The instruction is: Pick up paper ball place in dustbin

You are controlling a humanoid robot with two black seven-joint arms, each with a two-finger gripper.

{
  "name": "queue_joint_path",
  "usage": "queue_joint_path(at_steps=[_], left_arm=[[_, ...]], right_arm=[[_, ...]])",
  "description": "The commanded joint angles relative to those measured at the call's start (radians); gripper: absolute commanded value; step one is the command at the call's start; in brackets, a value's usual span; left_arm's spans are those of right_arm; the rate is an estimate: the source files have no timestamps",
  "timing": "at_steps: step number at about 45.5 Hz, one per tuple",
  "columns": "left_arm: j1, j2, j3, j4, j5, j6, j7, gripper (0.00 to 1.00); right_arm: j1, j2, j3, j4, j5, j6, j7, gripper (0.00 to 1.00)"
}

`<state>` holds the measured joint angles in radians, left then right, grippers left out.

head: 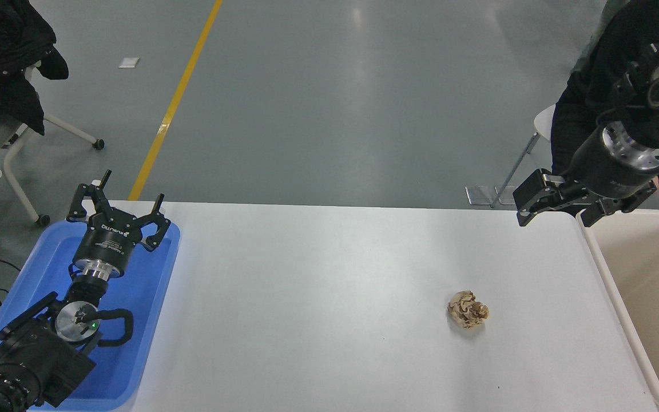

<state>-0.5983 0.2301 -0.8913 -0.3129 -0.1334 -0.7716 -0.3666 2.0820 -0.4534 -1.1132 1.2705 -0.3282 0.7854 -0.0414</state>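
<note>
The tan-brown paper ball [468, 309] lies on the white table [329, 309], right of centre. The cream-beige dustbin [644, 309] stands at the table's right edge and looks empty where it shows. My right gripper [555, 214] is open and empty. It hangs over the table's far right corner, beside the dustbin's far left corner, well beyond the ball. My left gripper [120, 209] is open and parked over the blue tray at the lower left.
A shallow blue tray [152, 297] lies at the table's left end under the left arm. A person in black [610, 68] sits on a white chair behind the right arm. A chair with a dark jacket [3, 68] stands at the far left.
</note>
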Motion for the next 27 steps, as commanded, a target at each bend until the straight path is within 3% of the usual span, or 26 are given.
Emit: queue_joint_path(at_steps=[1, 27], left_arm=[[0.000, 0.000, 0.000, 0.000, 0.000, 0.000, 0.000, 1.00], [0.000, 0.000, 0.000, 0.000, 0.000, 0.000, 0.000, 1.00]], right_arm=[[-0.022, 0.030, 0.036, 0.000, 0.000, 0.000, 0.000, 1.00], [-0.017, 0.030, 0.029, -0.040, 0.021, 0.000, 0.003, 1.00]])
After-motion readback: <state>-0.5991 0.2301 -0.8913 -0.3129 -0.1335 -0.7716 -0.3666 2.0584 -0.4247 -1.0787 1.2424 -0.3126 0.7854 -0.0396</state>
